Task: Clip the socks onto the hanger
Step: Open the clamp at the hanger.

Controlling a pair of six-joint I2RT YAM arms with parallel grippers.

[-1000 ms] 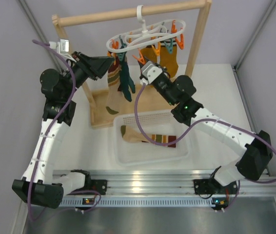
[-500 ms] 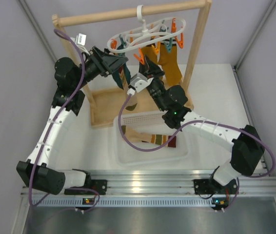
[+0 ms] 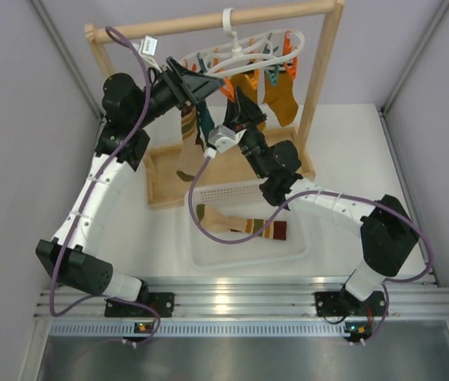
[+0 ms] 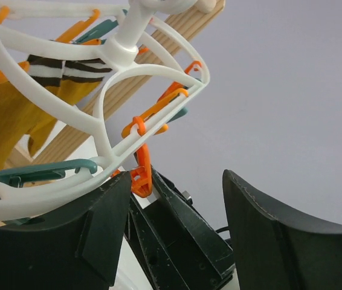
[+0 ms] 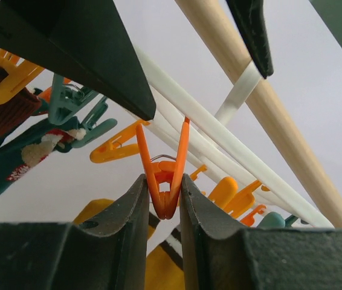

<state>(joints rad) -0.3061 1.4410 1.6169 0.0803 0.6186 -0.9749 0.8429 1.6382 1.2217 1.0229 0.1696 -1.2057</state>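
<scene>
1. The hanger (image 3: 266,40) is a smooth white moulded plastic oval ring. Its top hook sits over the round wooden rail (image 3: 169,28) at the back of the table. Small orange and teal plastic clips dangle from its rim.
2. The right gripper (image 5: 164,179) is raised under the ring with its dark fingers drawn close together. They pinch the base of one orange clip (image 5: 167,190), whose two thin arms spread upward in a V.
3. The left gripper (image 4: 177,181) is at the ring's left end. Its broad, matte black jaws stand well apart with nothing held between them, and the ring's rim passes just above one finger.
4. A striped sock (image 3: 186,139) and a dark teal sock (image 3: 206,119) hang side by side under the hanger's left part. Both are soft knit and limp.
5. Mustard-yellow socks (image 3: 282,95) hang under the right part.
6. A second striped sock (image 3: 244,226) lies flat in a white perforated plastic basket (image 3: 209,194), near the arms' bases.
</scene>
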